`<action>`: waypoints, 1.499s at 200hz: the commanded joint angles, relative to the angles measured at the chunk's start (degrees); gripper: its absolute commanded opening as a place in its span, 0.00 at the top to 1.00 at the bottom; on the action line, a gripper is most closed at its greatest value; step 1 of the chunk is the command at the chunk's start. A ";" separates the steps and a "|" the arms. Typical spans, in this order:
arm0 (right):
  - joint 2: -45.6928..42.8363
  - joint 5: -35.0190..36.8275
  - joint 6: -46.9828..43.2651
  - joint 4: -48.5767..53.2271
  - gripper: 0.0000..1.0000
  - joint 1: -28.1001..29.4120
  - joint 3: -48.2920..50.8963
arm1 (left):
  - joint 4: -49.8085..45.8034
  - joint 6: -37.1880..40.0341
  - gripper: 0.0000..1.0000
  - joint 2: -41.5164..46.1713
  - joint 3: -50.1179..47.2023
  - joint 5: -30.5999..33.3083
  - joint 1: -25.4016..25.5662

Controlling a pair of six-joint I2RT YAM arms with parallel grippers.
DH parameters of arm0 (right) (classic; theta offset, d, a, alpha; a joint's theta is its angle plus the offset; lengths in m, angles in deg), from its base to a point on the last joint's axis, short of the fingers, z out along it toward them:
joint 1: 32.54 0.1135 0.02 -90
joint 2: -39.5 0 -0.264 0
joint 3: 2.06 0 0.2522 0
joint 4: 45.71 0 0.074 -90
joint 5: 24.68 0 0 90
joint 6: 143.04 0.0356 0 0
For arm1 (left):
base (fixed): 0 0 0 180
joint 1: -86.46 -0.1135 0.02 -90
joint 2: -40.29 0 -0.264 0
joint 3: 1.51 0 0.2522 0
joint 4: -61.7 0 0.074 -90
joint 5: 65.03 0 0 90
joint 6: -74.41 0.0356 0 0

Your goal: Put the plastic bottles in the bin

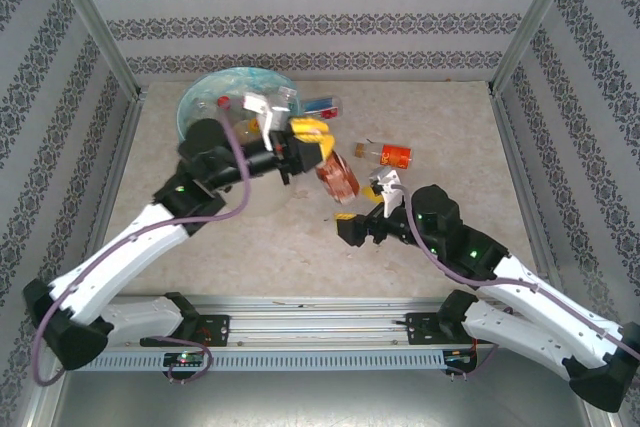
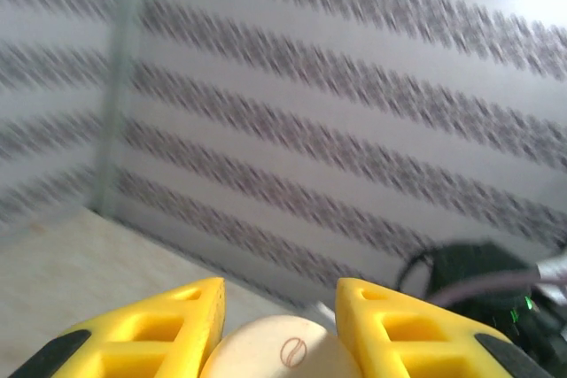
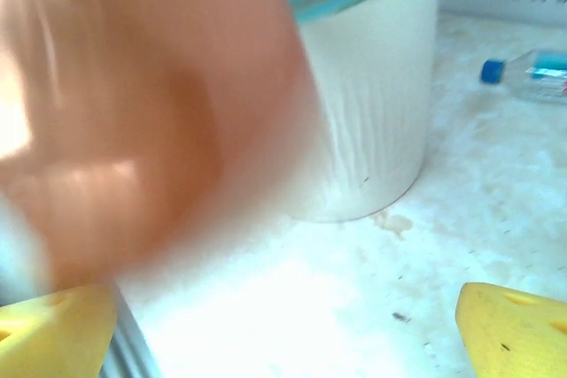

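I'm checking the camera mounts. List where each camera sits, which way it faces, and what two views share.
Top external: high behind the bases, looking down at the table; shows left arm, right arm, left gripper, right gripper.
Left wrist: on the left arm, facing the patterned wall; shows its yellow fingers, right arm beyond.
Right wrist: low over the table, facing the bin; shows its yellow fingers, a blurred orange bottle close.
Shared: top external and right wrist both show bin and blue-capped bottle.
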 commanded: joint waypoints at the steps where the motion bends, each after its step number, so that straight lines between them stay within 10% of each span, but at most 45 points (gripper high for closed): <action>1: -1.63 6.33 -2.37 1.75 0.02 0.46 -1.13 | -10.87 12.27 1.00 6.18 6.86 19.69 -0.37; 33: -2.74 7.51 -1.88 2.56 0.02 0.46 0.79 | -17.34 23.13 1.00 5.13 12.87 47.48 -1.11; 57: -3.81 7.35 -0.90 2.76 0.02 0.52 2.05 | -16.92 32.16 1.00 1.71 14.80 53.42 -3.90; 129: -7.18 7.99 0.59 4.33 0.02 0.52 2.72 | -13.98 23.65 1.00 -12.70 17.10 34.13 -21.48; 200: -9.21 9.80 1.03 5.35 0.02 0.50 3.84 | -0.07 18.12 1.00 -19.08 5.69 18.76 -26.82; 277: -4.60 8.48 1.45 3.90 0.02 0.50 2.79 | 3.41 16.31 1.00 -21.87 -2.33 20.93 -28.29; 300: -3.82 8.17 1.91 3.54 0.02 0.45 2.79 | 3.32 16.55 0.55 -20.30 -3.00 22.43 -28.46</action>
